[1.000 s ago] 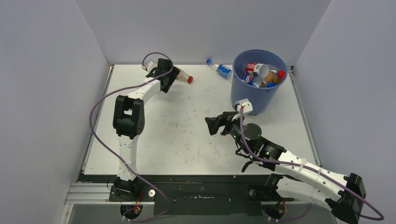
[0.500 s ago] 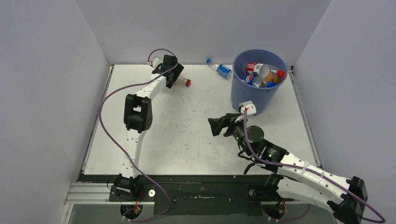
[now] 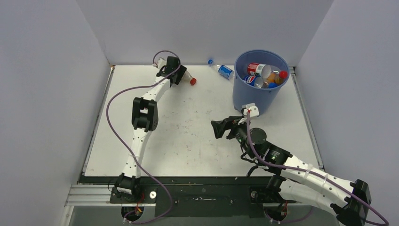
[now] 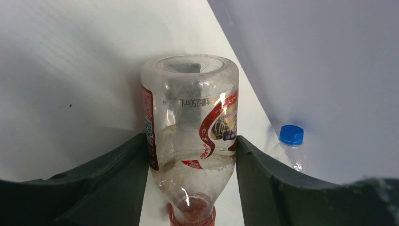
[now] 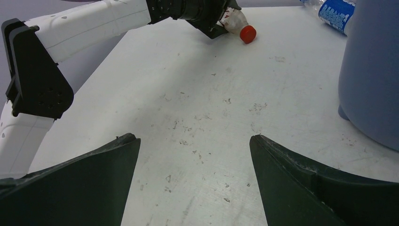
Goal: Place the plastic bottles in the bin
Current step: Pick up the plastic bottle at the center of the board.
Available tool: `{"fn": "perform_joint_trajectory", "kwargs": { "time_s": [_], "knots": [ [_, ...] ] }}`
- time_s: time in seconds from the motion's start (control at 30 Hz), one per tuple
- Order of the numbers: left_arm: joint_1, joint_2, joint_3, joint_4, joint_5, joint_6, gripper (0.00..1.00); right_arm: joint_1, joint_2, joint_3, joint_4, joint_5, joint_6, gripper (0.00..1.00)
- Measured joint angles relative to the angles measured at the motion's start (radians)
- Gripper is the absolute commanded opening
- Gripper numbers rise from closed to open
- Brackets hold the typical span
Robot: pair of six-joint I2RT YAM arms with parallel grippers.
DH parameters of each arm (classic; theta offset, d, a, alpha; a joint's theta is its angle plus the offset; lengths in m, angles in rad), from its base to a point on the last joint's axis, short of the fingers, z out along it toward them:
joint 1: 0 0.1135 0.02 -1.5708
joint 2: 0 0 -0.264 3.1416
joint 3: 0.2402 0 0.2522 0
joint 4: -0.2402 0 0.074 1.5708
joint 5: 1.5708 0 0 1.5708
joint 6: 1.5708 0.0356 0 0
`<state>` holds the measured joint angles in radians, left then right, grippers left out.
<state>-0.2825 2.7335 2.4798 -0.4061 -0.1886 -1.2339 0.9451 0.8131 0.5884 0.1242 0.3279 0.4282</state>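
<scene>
A clear bottle with a red label and red cap (image 3: 187, 78) lies on the table near the back wall. My left gripper (image 3: 178, 74) is shut on its body; in the left wrist view the fingers press both sides of the bottle (image 4: 190, 113), its cap towards the camera, with the gripper (image 4: 190, 138) around it. A clear bottle with a blue cap and blue label (image 3: 221, 69) lies against the back wall, also in the left wrist view (image 4: 291, 147). The blue bin (image 3: 254, 101) holds several bottles (image 3: 261, 75). My right gripper (image 3: 218, 128) is open and empty (image 5: 193, 137) above the table's middle.
Grey walls close the table at the back and both sides. The bin (image 5: 371, 80) stands at the back right, close to my right gripper. The red-capped bottle (image 5: 240, 26) and the left arm show far off in the right wrist view.
The left arm has stretched further towards the back wall, and its gripper with the red-capped bottle shifted slightly right. The right gripper edged a little nearer and right.
</scene>
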Motion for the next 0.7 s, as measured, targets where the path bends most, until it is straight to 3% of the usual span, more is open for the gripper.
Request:
{"fn": "perform_joint_trajectory", "kwargs": {
  "time_s": [0.23,0.37,0.5,0.7],
  "knots": [
    [0.008,-0.017,-0.077,0.118,0.041,0.0,0.0,0.0,0.007,0.0,-0.003,0.005,-0.001,0.9],
    [0.014,-0.156,-0.355,0.284,0.075,0.006,0.0,0.0,0.02,0.0,-0.014,0.005,-0.013,0.9],
    [0.023,-0.387,-0.719,0.385,0.122,0.007,0.0,0.001,0.021,0.016,-0.054,0.004,-0.034,0.9],
    [0.037,-0.79,-1.092,0.524,0.244,-0.004,0.0,0.006,0.026,0.134,-0.118,-0.031,-0.071,0.9]
  ]
}}
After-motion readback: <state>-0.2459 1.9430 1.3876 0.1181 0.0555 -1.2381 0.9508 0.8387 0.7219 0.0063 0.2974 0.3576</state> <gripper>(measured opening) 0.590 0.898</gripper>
